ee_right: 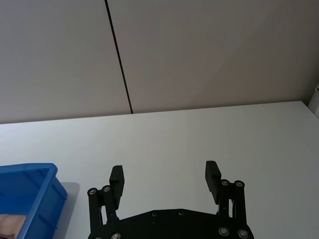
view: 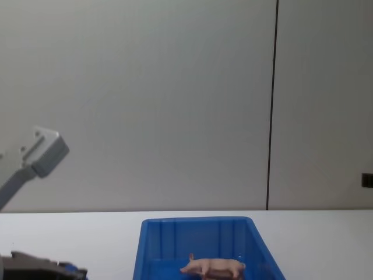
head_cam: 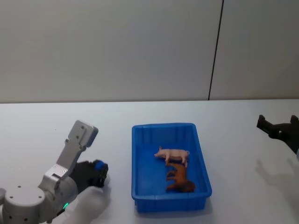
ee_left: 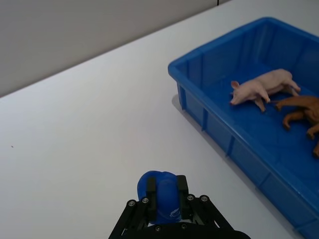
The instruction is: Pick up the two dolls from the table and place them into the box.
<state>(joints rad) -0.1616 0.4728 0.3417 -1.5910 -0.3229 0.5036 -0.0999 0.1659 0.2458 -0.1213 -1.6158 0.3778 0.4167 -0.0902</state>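
Already two dolls lie inside the box (head_cam: 140,161): the pig (head_cam: 173,154) on its side near the middle, the brown animal (head_cam: 180,179) just beside it, toward my near wall. By my reading the placing is not done.

My left gripper (ee_left: 167,191) sits low over the table (head_cam: 46,126), left of the box and apart from it, its fingers drawn narrow with a blue object between them. My right gripper (ee_right: 164,177) hangs out over bare table to the right, well away from the box, fingers spread wide and empty.

What could spoil this, I judge, is my own reach: a left arm swinging inward could clip the box's rim and shove it, or tip the dolls about. Lifting the left arm clear of the rim first avoids that.
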